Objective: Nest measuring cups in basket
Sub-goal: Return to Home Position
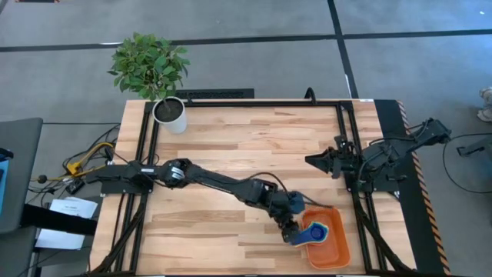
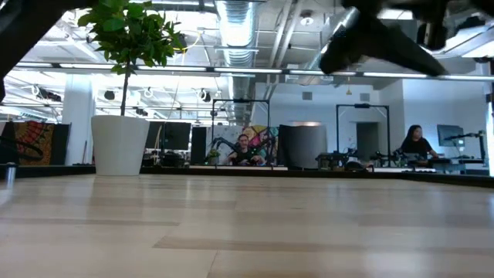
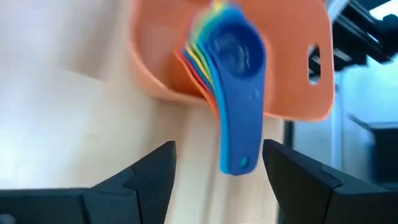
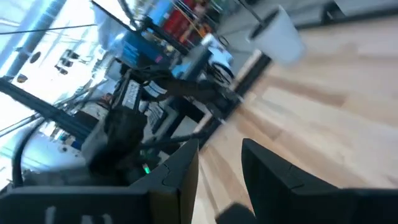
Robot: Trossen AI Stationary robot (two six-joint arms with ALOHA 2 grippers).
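Observation:
The orange basket [image 1: 336, 248] sits near the table's near right corner. The measuring cups [image 1: 317, 231] lie nested in it as one stack, the blue one on top and yellow, red and orange rims showing under it [image 3: 198, 53]. The stack's handles [image 3: 239, 143] stick out over the basket's rim [image 3: 161, 87]. My left gripper [image 1: 290, 231] hovers just left of the basket, open; in the left wrist view [image 3: 219, 152] its fingers stand on either side of the blue handle's end, with a gap on each side. My right gripper [image 1: 317, 161] is closing, part open, by the table's right rail.
A white plant pot [image 1: 171, 114] with a leafy plant stands at the table's far left corner, also seen in the low view [image 2: 120, 143]. Black frame rails [image 1: 350, 138] run along the table's sides. Bare wood lies between the pot and the basket. People sit in the room behind.

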